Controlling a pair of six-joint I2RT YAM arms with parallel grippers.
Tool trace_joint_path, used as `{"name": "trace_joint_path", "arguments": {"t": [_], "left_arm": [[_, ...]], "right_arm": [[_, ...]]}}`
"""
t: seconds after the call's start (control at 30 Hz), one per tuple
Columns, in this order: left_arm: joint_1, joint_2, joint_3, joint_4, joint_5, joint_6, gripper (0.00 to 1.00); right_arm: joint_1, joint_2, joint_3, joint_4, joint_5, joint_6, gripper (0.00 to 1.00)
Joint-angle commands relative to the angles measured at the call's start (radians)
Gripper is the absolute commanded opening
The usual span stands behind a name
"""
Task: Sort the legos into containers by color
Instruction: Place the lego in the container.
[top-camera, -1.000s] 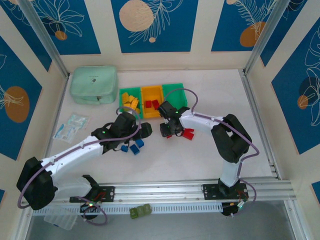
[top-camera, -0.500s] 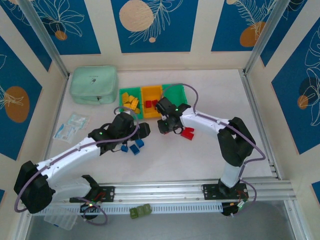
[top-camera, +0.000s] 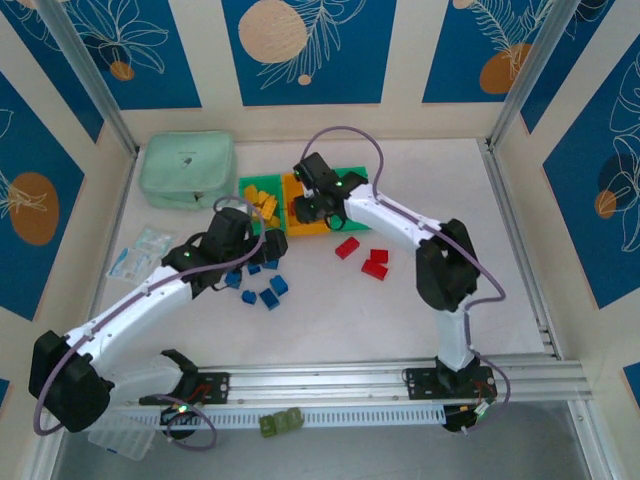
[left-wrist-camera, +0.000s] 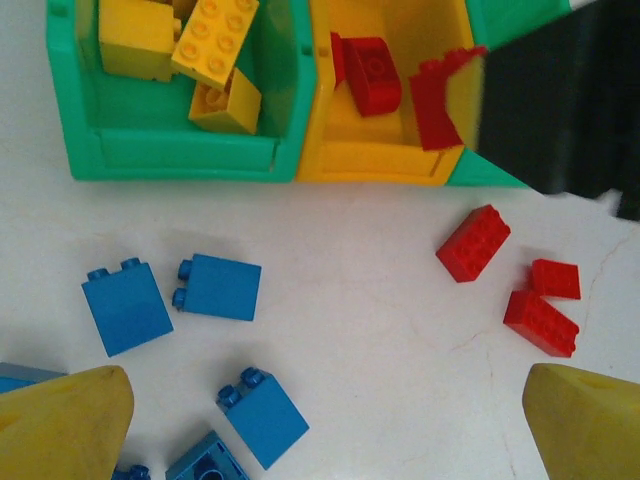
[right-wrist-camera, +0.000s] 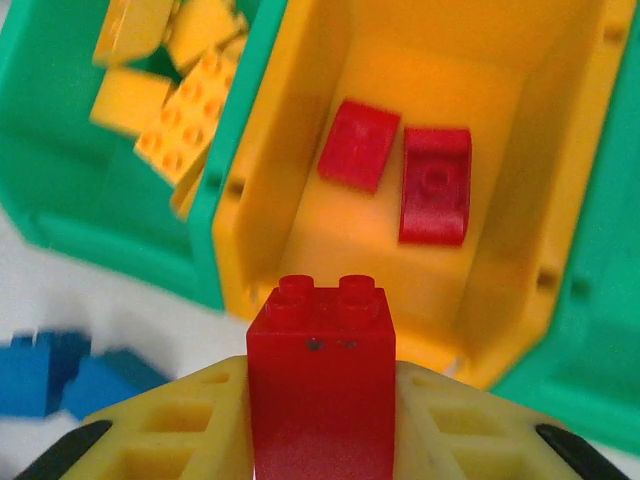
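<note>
Looking down from the left gripper (left-wrist-camera: 322, 430), I see its fingers (left-wrist-camera: 62, 425) spread wide with nothing between them, above blue bricks (left-wrist-camera: 220, 287) scattered on the table (left-wrist-camera: 380, 350). Right of those, 3 red bricks (left-wrist-camera: 541, 322) lie loose, near the bins. Farther out, the right gripper (top-camera: 306, 207) pinches 1 red brick (right-wrist-camera: 322, 385) between its fingers, above the near part of the orange bin (right-wrist-camera: 290, 200). 2 more reds (right-wrist-camera: 435, 185) lie on that bin's floor. Joined on its left, the green bin (right-wrist-camera: 90, 215) holds yellow bricks (right-wrist-camera: 175, 115). Another green bin (right-wrist-camera: 590, 320) joins on its right.
</note>
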Motion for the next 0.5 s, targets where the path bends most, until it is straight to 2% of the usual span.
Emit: {"name": "trace_joint_path", "arguments": {"t": [0.0, 0.1, 0.2, 0.47], "left_arm": [[0.031, 0.020, 0.044, -0.033, 0.053, 0.045, 0.99], [0.041, 0.035, 0.062, -0.044, 0.065, 0.053, 0.99], [0.042, 0.040, 0.068, -0.042, 0.071, 0.055, 0.99], [0.042, 0.050, 0.058, -0.021, 0.093, 0.044, 0.99]], "right_arm": [[-0.018, 0.092, 0.121, -0.032, 0.038, -0.030, 0.37], [-0.033, 0.165, 0.235, -0.083, 0.018, -0.034, 0.45], [-0.033, 0.167, 0.273, -0.102, 0.008, -0.037, 0.50], [-0.031, -0.016, 0.090, -0.043, -0.043, -0.028, 0.55]]}}
